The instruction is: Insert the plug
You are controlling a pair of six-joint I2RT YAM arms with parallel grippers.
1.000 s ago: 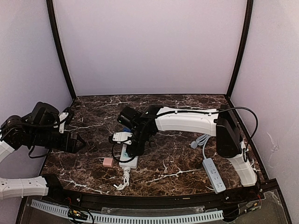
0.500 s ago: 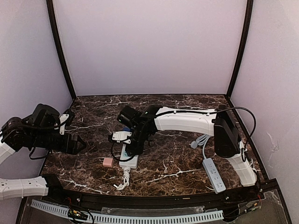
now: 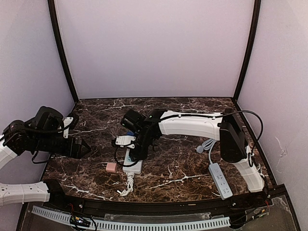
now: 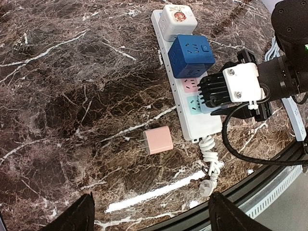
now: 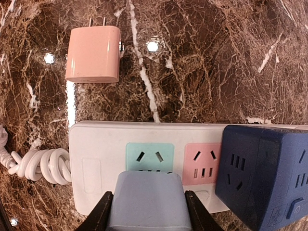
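My right gripper (image 5: 147, 209) is shut on a pale blue plug (image 5: 147, 192). It holds the plug just above the white power strip (image 5: 96, 144), at the near edge of the teal socket (image 5: 149, 156), whose slots still show. A pink socket (image 5: 203, 161) and a dark blue cube adapter (image 5: 262, 173) sit further along the strip. My left gripper (image 4: 151, 216) hangs open and empty above the table, left of the strip (image 3: 132, 166). A pink plug (image 4: 159, 140) lies flat on the marble between its fingers' line and the strip.
A white adapter (image 4: 179, 19) occupies the strip's far end. The strip's coiled white cord (image 3: 127, 185) lies by the table's front edge. A second power strip (image 3: 220, 180) with a grey cable lies at the front right. Enclosure walls stand on three sides.
The left arm has shifted slightly toward the middle. The right gripper has stayed over the strip with the plug in it.
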